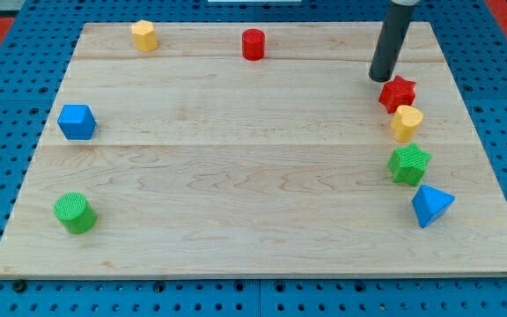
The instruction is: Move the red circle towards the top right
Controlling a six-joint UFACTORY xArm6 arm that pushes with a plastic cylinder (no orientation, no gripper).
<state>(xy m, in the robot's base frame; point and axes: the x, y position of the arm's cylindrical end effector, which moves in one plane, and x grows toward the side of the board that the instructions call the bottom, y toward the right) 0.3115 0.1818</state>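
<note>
Red circle (253, 44) sits near the worktop's (236, 176) top edge, centre. My tip (382, 78) rests well to its right, just beside the red star (398, 93). No fingers: a plain rod.

A pale wooden board (253, 167) of glued planks lay on a blue pegboard (7, 106); along the view's top edge stood a yellow hexagon block (144, 35) toward the left and the red circle (253, 44) near the middle. At the view's left sat a blue cube (77, 121), with a green circle (75, 213) below it near the bottom left corner. Down the view's right side ran a loose column: a red star (398, 93) touching a yellow block (406, 122) just below it; then a green star (409, 165); then a blue triangle (430, 205); my tip (381, 78) rested on the board just up-left of the red star.
</note>
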